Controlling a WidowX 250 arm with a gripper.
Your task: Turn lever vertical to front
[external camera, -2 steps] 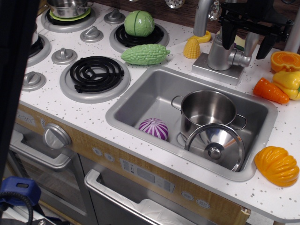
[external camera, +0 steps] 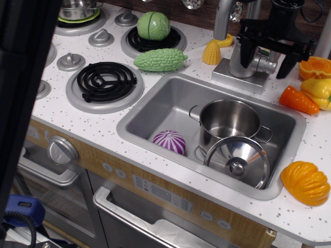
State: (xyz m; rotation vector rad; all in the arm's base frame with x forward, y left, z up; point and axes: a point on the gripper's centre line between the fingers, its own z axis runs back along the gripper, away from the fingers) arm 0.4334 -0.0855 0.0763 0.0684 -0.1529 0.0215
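Spreading across most of the view is the white speckled counter (external camera: 93, 129), with black burners at its left and a steel sink (external camera: 155, 111) set into its middle. Inside the sink stand a steel pot (external camera: 229, 120), its lid (external camera: 238, 161) leaning against the pot's front, and a purple striped ball (external camera: 169, 141) to the pot's left. Behind the sink rises the faucet (external camera: 243, 57) on its square base, and the short lever (external camera: 266, 64) stands up at the right side of the faucet body, roughly vertical.

The black claw (external camera: 267, 54) hangs directly over that lever with its fingers spread wide, one finger (external camera: 247, 51) in front of the faucet body and the other out near the orange half (external camera: 315, 67). The lever's tip lies between them, but no finger appears to press on it, so the claw is open and holding nothing.

Toy food lies around: a green bumpy gourd (external camera: 160, 59), a cabbage (external camera: 153, 25), a corn cob (external camera: 211, 52), a carrot (external camera: 298, 100), and a yellow pepper (external camera: 305, 182).

Judging by this, the approach is nearly finished and the real work is not yet begun. Closing on or pushing against the lever and swinging it toward the front of the counter remain to be done.
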